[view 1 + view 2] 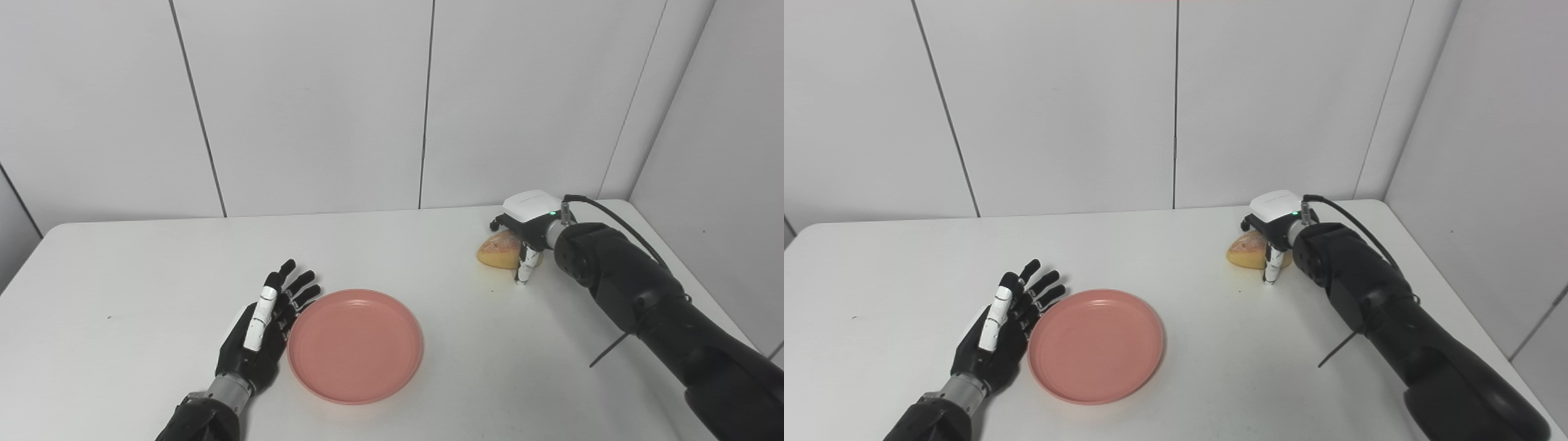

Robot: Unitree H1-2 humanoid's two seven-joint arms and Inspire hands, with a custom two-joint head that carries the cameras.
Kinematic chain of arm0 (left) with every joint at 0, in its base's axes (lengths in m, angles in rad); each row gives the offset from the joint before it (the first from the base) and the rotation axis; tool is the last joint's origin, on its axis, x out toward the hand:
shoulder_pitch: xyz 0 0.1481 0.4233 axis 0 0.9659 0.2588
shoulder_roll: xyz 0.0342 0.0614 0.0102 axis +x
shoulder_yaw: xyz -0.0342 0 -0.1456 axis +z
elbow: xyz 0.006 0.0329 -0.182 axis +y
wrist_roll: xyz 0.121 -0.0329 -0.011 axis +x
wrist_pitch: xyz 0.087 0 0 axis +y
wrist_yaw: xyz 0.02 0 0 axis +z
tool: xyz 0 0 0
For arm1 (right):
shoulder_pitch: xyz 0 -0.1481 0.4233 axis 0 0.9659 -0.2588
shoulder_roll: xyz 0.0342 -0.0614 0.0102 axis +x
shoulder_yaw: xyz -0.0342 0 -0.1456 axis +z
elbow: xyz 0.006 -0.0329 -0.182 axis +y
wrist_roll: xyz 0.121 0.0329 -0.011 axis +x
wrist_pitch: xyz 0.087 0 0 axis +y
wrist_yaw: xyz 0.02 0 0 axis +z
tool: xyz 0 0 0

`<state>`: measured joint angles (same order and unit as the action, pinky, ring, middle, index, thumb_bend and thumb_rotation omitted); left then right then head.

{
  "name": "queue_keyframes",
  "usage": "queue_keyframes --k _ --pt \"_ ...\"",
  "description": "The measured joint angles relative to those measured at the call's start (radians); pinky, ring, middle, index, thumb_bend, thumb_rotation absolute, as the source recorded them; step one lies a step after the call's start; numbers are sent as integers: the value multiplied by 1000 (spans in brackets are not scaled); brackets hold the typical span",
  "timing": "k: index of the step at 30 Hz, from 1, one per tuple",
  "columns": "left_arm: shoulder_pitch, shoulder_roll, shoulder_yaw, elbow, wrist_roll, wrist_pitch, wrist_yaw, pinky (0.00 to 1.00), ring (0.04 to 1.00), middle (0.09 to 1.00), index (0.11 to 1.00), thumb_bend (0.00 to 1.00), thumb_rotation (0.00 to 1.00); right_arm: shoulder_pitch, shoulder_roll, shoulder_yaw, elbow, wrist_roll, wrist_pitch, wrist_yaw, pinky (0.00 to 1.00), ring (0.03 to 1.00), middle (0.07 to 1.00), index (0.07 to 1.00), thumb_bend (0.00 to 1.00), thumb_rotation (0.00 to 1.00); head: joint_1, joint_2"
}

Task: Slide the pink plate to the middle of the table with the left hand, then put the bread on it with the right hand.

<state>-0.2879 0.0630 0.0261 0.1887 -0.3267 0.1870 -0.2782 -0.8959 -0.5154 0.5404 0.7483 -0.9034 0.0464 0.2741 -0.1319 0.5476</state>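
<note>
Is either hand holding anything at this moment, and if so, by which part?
The right hand is open over the bread at its right end, still on the table. The left hand holds nothing; it lies open against the pink plate.

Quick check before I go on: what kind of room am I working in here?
Probably a lab test booth, not a kitchen: bare white wall panels enclose a plain white table holding only a pink plate and bread.

plate (355, 346) pink | bread (497, 250) golden, speckled | table (153, 275) white | robot hand (260, 334) black-white
</note>
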Motion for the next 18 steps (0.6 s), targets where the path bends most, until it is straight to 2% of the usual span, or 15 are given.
queue_keyframes --k 1,2,3,5,6,7,8,9,10,13,15,18 --pt "0 0 0 0 0 0 0 902 901 921 992 749 814 0 1 -2 4 6 -6 -12 586 728 767 748 948 115 0 0" --pt "0 0 0 0 0 0 0 903 902 921 992 749 814 1 3 -6 10 13 -18 -27 560 702 747 738 935 105 0 0" --pt "0 0 0 0 0 1 0 901 900 921 994 755 812 4 4 -9 15 24 -31 -51 476 606 687 708 870 53 0 0" --pt "0 0 -1 0 0 1 0 896 894 917 993 762 810 19 8 -28 18 43 -69 -109 419 528 620 661 751 8 3 2" --pt "0 0 -2 0 1 1 0 896 894 917 993 763 810 27 9 -32 19 53 -100 -139 416 523 615 656 742 7 3 2" --pt "0 0 -2 0 2 1 0 896 894 916 992 757 814 34 10 -36 20 59 -115 -164 399 501 555 641 651 3 3 3" --pt "0 0 -4 0 3 1 0 896 895 916 991 751 820 41 10 -39 23 63 -143 -196 376 452 542 620 577 1 5 3" --pt "0 0 -4 0 3 1 0 896 896 916 991 749 822 45 11 -41 30 65 -164 -224 368 436 537 613 552 0 5 3" --pt "0 1 -5 0 3 1 0 892 894 913 990 749 823 46 12 -41 44 65 -188 -254 368 431 524 559 534 0 5 3" --pt "0 1 -7 0 5 1 0 885 889 903 987 754 820 45 14 -48 91 65 -256 -343 374 439 523 485 518 0 5 3" --pt "0 1 -8 0 5 1 0 885 887 900 988 756 822 43 14 -50 106 66 -272 -367 377 441 526 476 516 0 3 3" --pt "0 0 -8 0 5 1 0 884 886 899 985 758 821 38 14 -50 107 70 -276 -352 378 436 524 480 516 0 5 5"
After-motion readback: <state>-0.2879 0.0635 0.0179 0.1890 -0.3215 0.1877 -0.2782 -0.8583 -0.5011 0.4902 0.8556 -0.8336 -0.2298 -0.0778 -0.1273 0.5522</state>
